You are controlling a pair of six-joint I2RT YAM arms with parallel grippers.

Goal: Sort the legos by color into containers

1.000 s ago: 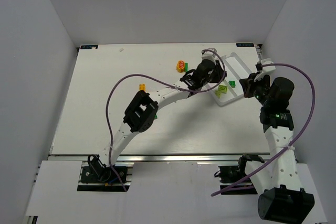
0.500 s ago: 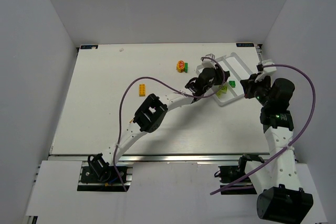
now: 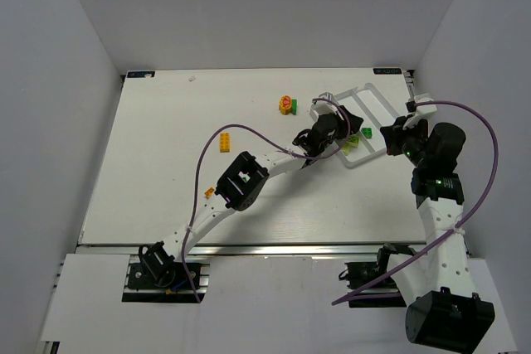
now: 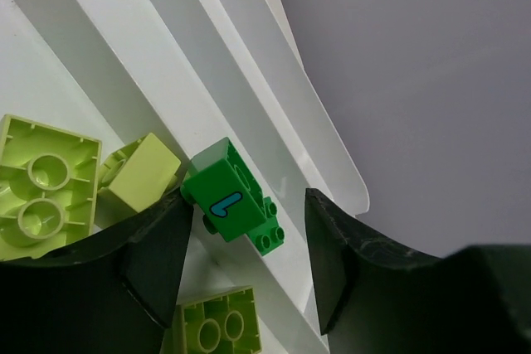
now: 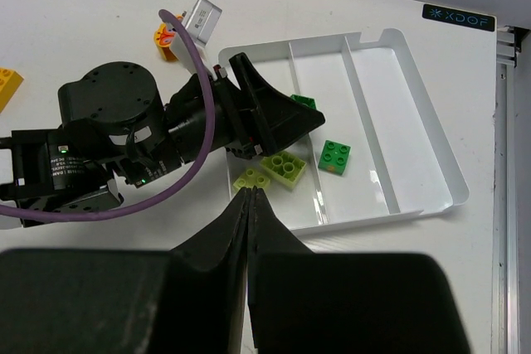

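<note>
2 fingers [image 4: 158, 254] of my left gripper [image 4: 247, 196] have just parted, releasing a dark green brick [image 4: 224, 198] into the white tray [image 4: 207, 55] beside lime bricks [image 4: 46, 184]. My right gripper [image 5: 250, 196] hangs clenched, empty. Orange bricks [image 3: 225, 142] wait outside.

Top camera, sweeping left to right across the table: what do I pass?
In order: orange brick → round orange-and-red piece → left gripper → right gripper. The tray is left out because both grippers overlap it.

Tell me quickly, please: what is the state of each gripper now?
Left gripper: open, with a green brick between the jaws, not gripped.
Right gripper: closed, holding nothing.
</note>
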